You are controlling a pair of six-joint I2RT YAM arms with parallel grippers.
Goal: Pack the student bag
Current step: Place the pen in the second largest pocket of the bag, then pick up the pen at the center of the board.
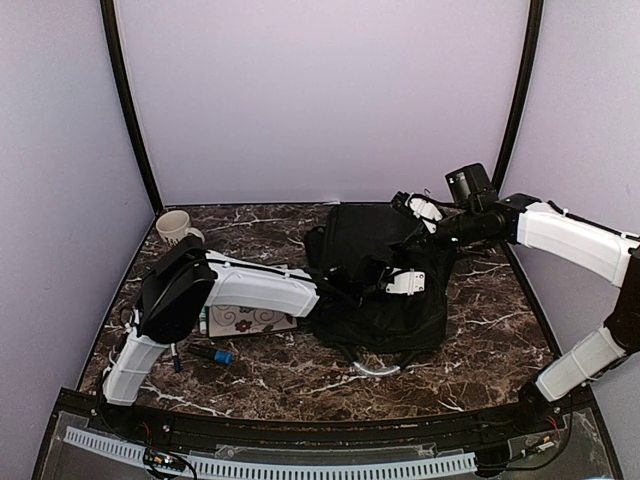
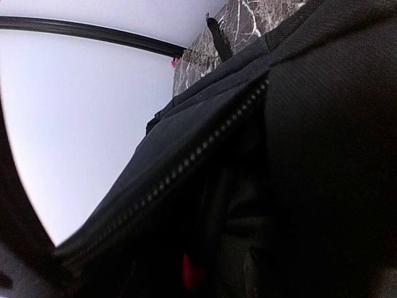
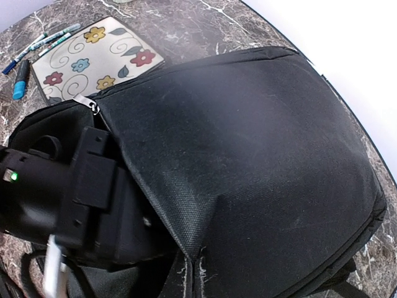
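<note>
The student bag point(image 1: 375, 300), a big black backpack, lies in the middle of the marble table. My right gripper point(image 1: 415, 208) is shut on the edge of its top flap point(image 3: 248, 161) and holds it lifted; the fabric is pinched between the fingertips at my right gripper point(image 3: 208, 273). My left gripper point(image 1: 405, 282) reaches into the opening under that flap, and its black body point(image 3: 74, 186) shows there. In the left wrist view I see the dark inside, the zipper point(image 2: 198, 155) and a small red thing point(image 2: 192, 270); the fingers are hidden.
A floral notebook point(image 1: 245, 320) lies left of the bag under the left arm, with a blue marker point(image 1: 215, 354) and pens point(image 3: 37, 40) beside it. A cream mug point(image 1: 178, 228) stands at the back left. The bag's grey loop handle point(image 1: 375, 368) points toward the front.
</note>
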